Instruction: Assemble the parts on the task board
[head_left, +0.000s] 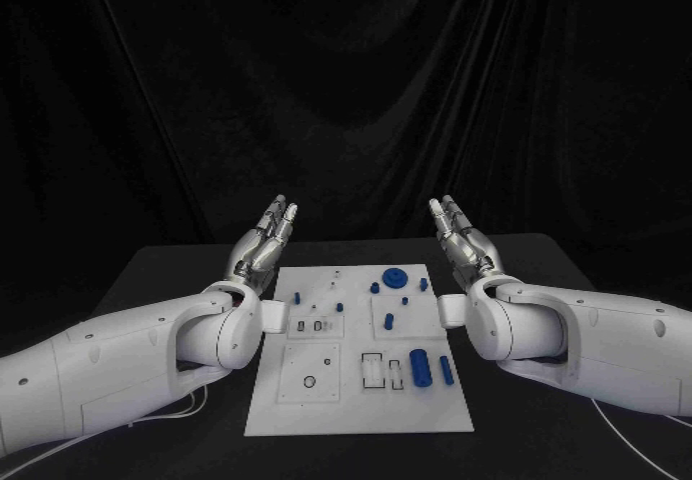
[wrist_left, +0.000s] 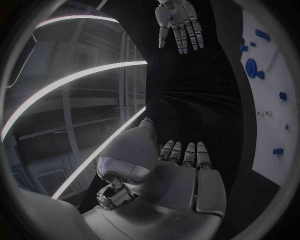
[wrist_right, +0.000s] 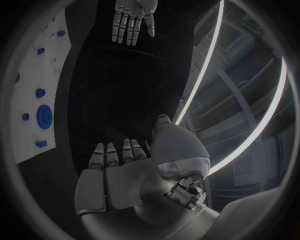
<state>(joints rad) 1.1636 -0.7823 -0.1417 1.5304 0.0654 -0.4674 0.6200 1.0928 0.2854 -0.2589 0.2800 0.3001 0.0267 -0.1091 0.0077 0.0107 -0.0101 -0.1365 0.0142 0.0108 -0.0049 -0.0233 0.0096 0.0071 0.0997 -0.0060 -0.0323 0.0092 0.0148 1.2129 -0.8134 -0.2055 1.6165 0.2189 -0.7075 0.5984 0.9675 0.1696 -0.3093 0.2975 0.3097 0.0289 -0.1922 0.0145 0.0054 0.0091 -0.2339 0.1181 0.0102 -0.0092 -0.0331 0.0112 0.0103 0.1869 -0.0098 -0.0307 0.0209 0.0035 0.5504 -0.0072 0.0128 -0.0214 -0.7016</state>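
Observation:
The white task board (head_left: 296, 405) lies flat in the middle of the black table. On it are several blue parts: a round disc (head_left: 392, 278), a large cylinder (head_left: 420, 367), a slimmer pin (head_left: 446, 369) and small pegs (head_left: 389, 321). My left hand (head_left: 265, 241) is raised above the board's far left corner, fingers straight and together, holding nothing. My right hand (head_left: 460, 235) mirrors it above the far right corner, also empty. The left wrist view shows the left hand (wrist_left: 181, 172) flat, with the right hand (wrist_left: 179, 22) opposite. The right wrist view shows the right hand (wrist_right: 128, 172) and the left hand (wrist_right: 131, 17).
The black table (head_left: 173, 270) extends past the board on both sides and behind it. A black curtain hangs at the back. White cables (head_left: 635, 440) trail on the table beside my arms near the front.

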